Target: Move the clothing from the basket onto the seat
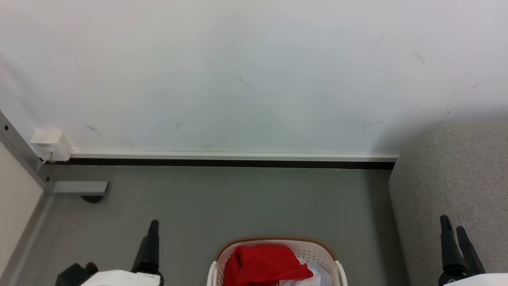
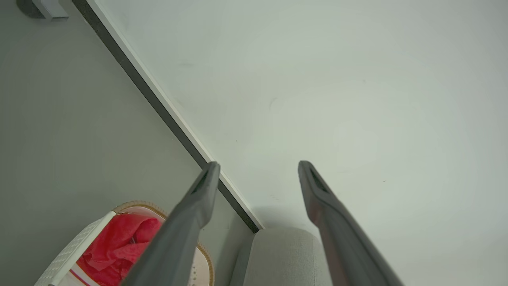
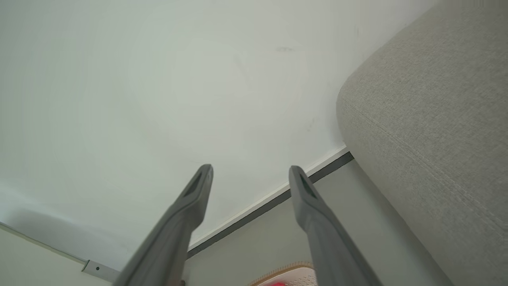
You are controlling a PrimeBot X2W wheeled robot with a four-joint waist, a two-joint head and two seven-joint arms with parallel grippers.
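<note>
Overall: both arms hover free above the grey floor (image 1: 238,198), and neither grip has anything in it.
Clothing: the red clothing (image 1: 264,264) lies crumpled inside the basket (image 1: 315,251), heaped over its left and middle. No gripper touches it.
Basket: it stands on the floor at the near centre, between the two arms. Its brown rim curves round the far end above a perforated cream wall.
White cloth: a white cloth (image 1: 313,274) lies in the basket just right of the clothing and seems partly tucked under it.
Seat: the grey seat (image 1: 456,171) fills the right side, with its rounded end toward the far wall. A strip of bare floor separates it from the basket.
Left gripper: the left gripper (image 2: 258,165) is at the near left of the basket, above the floor and pointing toward the far wall. Its fingers (image 2: 186,222) are spread wide, with only wall, floor and parts of the seat and basket showing between them.
Right gripper: the right gripper (image 3: 251,169) is at the near right and shows against the seat's side in the head view. Its fingers (image 3: 174,222) are also spread apart, with nothing between them.
Wall: the pale wall (image 1: 254,79) at the far side carries faint scuff marks. A white skirting (image 1: 238,155) with a dark strip under it runs along its foot.
Far left corner: a small white box (image 1: 51,143) sits low on the wall beside a grey metal post (image 1: 20,153), which has a bracket (image 1: 79,187) on the floor.
</note>
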